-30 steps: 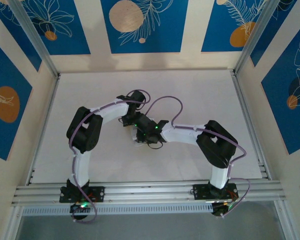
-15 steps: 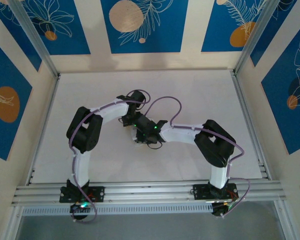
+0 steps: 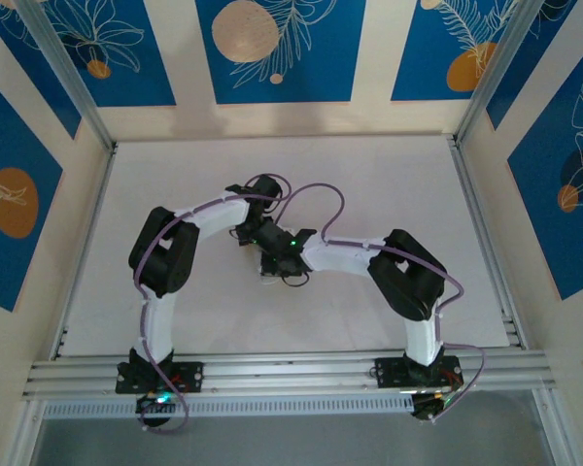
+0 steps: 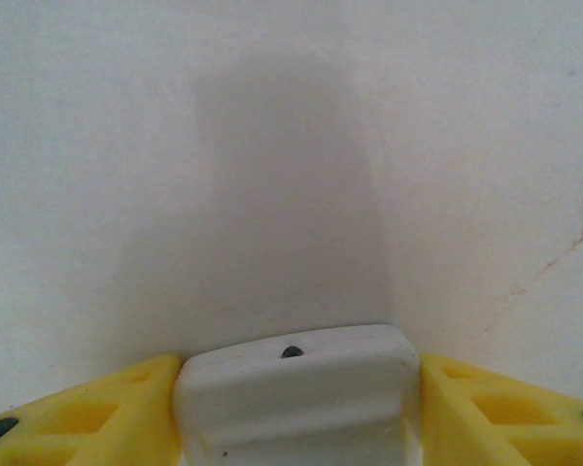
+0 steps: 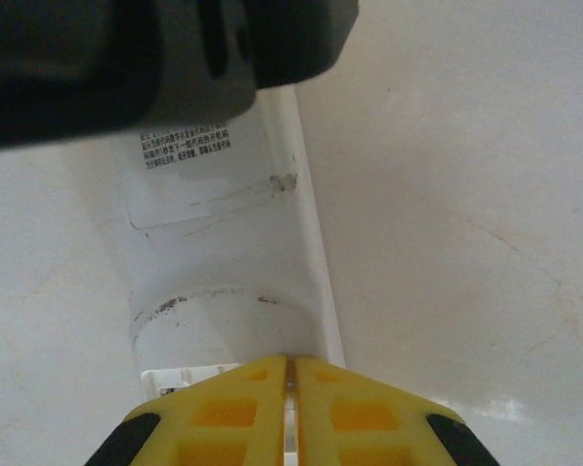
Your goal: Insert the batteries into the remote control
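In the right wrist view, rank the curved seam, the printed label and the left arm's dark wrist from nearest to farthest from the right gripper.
1. Curved seam on the remote control, just ahead of the right gripper.
2. Printed label, farther up, left.
3. Left arm's dark wrist, top left.

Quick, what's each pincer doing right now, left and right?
Left pincer: closed on the end of the remote control.
Right pincer: closed, fingers together just above the remote control; no held item can be made out.
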